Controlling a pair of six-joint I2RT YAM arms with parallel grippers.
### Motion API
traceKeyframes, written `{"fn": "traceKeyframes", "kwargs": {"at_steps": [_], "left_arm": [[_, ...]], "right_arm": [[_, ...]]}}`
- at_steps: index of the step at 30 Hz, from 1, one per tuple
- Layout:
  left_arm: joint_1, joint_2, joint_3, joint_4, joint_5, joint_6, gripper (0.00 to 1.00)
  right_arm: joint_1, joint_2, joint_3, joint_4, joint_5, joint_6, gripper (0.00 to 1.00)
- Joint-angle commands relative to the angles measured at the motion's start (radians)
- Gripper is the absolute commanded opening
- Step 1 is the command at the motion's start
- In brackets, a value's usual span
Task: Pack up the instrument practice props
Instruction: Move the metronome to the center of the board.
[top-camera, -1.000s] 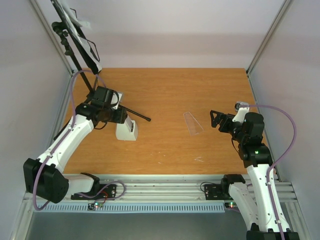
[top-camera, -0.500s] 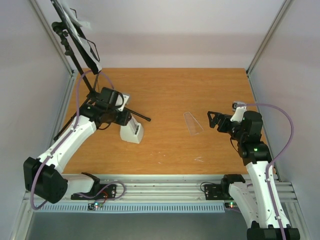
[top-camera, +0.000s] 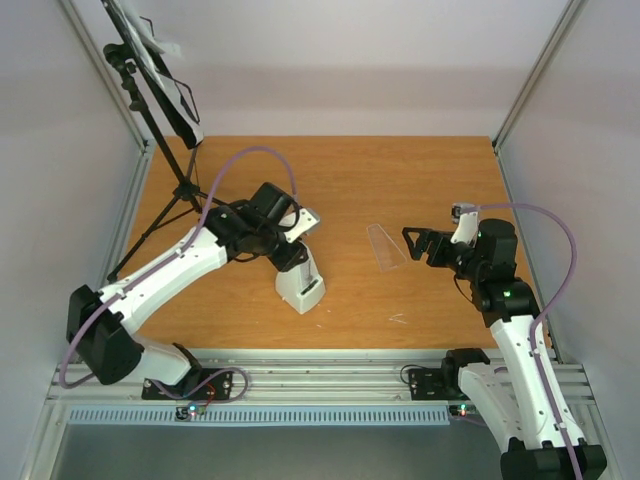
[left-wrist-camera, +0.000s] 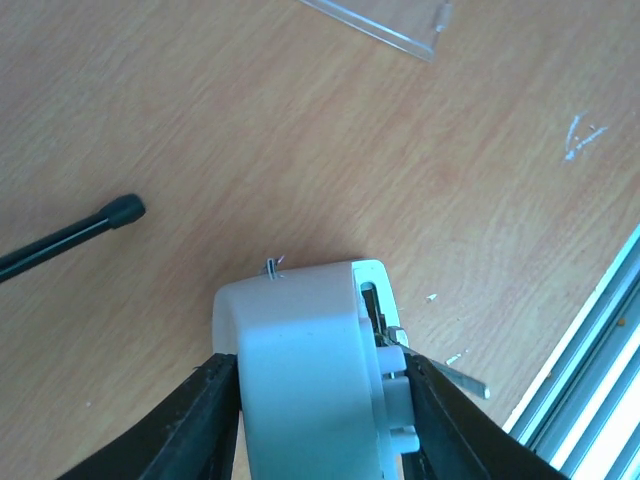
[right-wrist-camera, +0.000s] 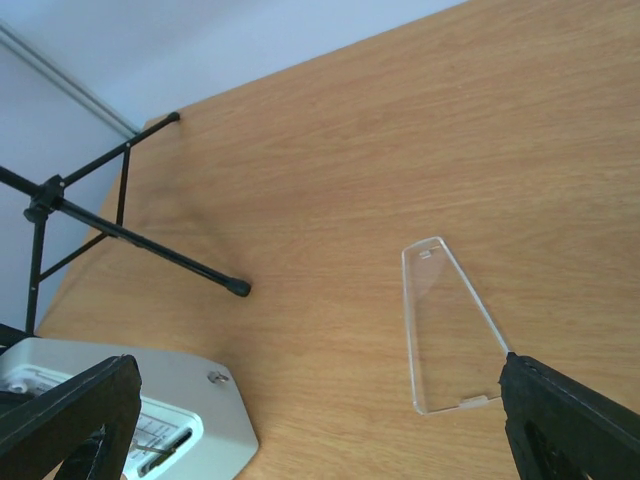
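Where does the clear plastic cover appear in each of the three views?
Top external: clear plastic cover, right of centre, lying flat.
Left wrist: at the top edge, partly cut off.
Right wrist: lower right, whole.
Shared landmark: the pale metronome, visible in all three.

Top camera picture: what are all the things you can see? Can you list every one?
table: one, orange-brown wood, under everything
music stand: one, black, standing at the far left corner
sheet-music pages: number unclear, white, up on the stand's desk
metronome: one, pale, left of the middle, near the front
clear cover: one, see-through, lying flat right of the middle, nothing touching it
left fingers: two, black, shut on the metronome's sides
right fingers: two, black, open, just right of the clear cover
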Motion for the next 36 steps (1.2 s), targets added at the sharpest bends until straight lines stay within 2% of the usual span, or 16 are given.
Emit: {"fn": "traceKeyframes", "kwargs": {"at_steps": [1, 5, 9, 14, 17, 19, 22, 24, 27, 29, 32, 36], "left_arm": [[-0.051, 0.040, 0.075, -0.044, 0.047, 0.075, 0.35], [-0.083, 0.076, 0.115, -0.071, 0.049, 0.108, 0.37], [-0.094, 0.073, 0.097, -0.060, 0.045, 0.120, 0.44], [-0.106, 0.037, 0.076, -0.048, 0.016, 0.122, 0.77], [-0.106, -0.013, 0.054, -0.036, -0.022, 0.119, 0.90], [-0.106, -0.066, 0.031, -0.025, -0.071, 0.110, 0.94], [-0.106, -0.193, -0.013, -0.012, -0.167, 0.063, 0.95], [-0.106, -0.291, -0.056, -0.006, -0.239, -0.001, 0.95], [-0.106, -0.467, -0.150, 0.010, -0.316, -0.196, 0.98], [-0.105, -0.600, -0.272, 0.090, -0.270, -0.328, 0.99], [-0.105, -0.778, -0.461, 0.209, -0.230, -0.490, 0.99], [-0.106, -0.884, -0.566, 0.186, -0.284, -0.626, 0.99]], "right_arm": [[0.016, 0.001, 0.005, 0.011, -0.030, -0.016, 0.99], [0.027, 0.001, 0.000, 0.011, -0.024, -0.017, 0.98], [0.034, 0.003, -0.008, 0.011, -0.025, -0.016, 0.99], [0.037, 0.005, -0.008, -0.015, 0.057, -0.025, 0.99], [0.038, -0.006, -0.006, -0.021, 0.061, -0.022, 0.98], [0.038, -0.015, -0.007, -0.026, 0.050, -0.018, 0.99], [0.038, -0.030, -0.019, -0.027, 0.038, -0.002, 0.98], [0.037, -0.029, -0.027, -0.029, 0.028, 0.009, 0.99], [0.048, -0.013, -0.042, -0.022, -0.049, 0.012, 0.97], [0.096, -0.008, -0.051, -0.001, -0.118, 0.000, 0.94], [0.222, -0.012, -0.055, -0.011, -0.056, -0.025, 0.92], [0.322, 0.042, -0.079, -0.036, 0.013, 0.003, 0.89]]}}
